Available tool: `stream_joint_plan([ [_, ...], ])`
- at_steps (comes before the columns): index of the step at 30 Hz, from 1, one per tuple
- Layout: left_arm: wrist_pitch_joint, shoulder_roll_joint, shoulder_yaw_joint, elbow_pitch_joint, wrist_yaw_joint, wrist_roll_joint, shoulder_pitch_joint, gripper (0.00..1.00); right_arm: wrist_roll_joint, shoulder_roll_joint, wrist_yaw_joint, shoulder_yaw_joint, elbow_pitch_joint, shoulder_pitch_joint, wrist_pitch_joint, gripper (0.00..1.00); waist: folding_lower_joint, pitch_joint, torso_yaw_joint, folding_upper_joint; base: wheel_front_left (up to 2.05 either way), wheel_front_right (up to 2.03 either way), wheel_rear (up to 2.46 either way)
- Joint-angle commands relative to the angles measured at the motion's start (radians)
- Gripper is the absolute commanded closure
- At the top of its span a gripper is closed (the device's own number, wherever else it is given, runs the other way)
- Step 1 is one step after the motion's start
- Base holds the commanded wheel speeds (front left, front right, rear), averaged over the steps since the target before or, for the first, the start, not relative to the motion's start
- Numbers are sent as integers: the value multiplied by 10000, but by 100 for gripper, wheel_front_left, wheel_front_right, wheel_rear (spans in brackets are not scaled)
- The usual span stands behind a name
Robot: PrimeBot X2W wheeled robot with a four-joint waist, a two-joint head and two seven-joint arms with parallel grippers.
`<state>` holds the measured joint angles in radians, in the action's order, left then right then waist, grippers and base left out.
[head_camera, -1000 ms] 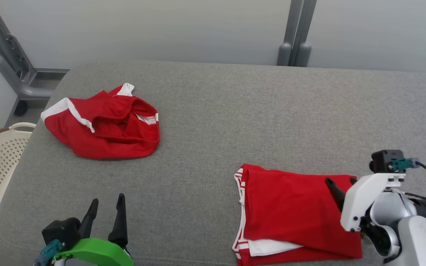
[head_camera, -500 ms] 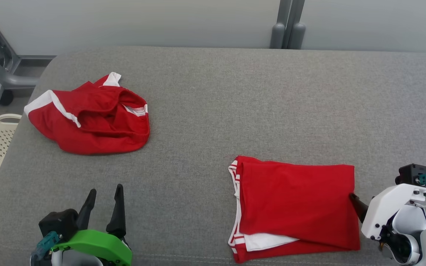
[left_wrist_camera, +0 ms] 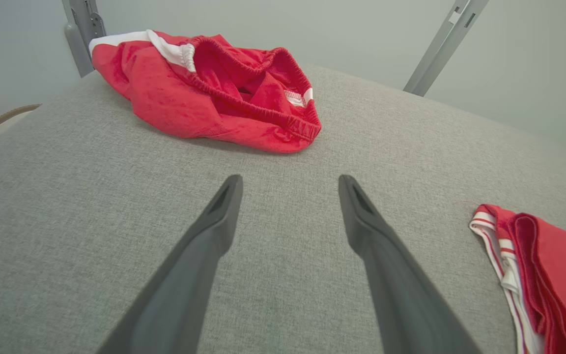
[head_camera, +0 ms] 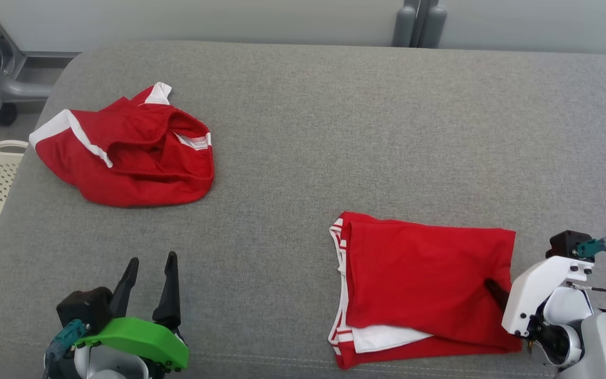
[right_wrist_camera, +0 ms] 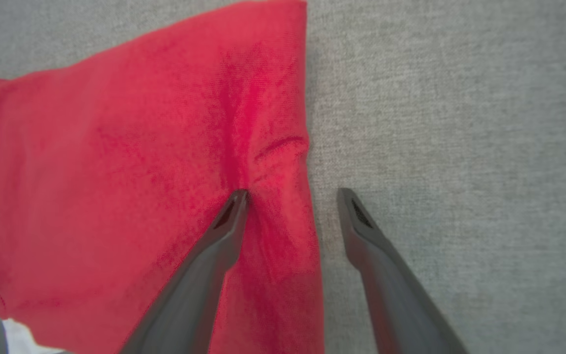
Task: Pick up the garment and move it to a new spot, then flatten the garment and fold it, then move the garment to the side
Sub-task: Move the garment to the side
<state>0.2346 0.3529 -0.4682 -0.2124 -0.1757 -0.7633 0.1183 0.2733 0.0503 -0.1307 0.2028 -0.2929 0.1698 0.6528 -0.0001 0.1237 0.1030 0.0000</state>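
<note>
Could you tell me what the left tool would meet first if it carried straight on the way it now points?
Probably the crumpled red shorts, lying ahead of the open left tool. Bare grey cushion lies between, though the tool's height above it is unclear.

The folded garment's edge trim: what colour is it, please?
White with red stripes; the trim shows best in the head view.

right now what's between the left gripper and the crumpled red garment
Nothing but bare grey cushion. In the left wrist view it runs unbroken from the open left gripper to the crumpled red garment.
</note>
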Motion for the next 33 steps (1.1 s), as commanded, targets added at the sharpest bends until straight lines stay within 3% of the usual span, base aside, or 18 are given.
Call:
stream_joint_plan([
  [1,20,46,-12,-21,57,51,176,0,-6,-5,2,-97,-186,142,68,60,1,88,69,0,0,0,0],
  [2,21,49,-10,-21,56,64,212,0,-19,-10,2,-130,-312,216,78,100,1,125,88,0,0,0,0],
  [18,30,14,-123,-56,-36,54,174,0,-761,-12,0,-513,-818,882,-394,100,1,43,179,0,0,0,0],
  [25,42,123,-162,185,-94,211,253,0,-883,396,2,-1873,-793,1518,-892,100,1,130,-282,0,0,0,0],
  [33,-129,202,-384,794,-128,592,908,0,-951,1280,8,-3332,-1969,3747,-1779,100,1,841,-1361,0,0,0,0],
])
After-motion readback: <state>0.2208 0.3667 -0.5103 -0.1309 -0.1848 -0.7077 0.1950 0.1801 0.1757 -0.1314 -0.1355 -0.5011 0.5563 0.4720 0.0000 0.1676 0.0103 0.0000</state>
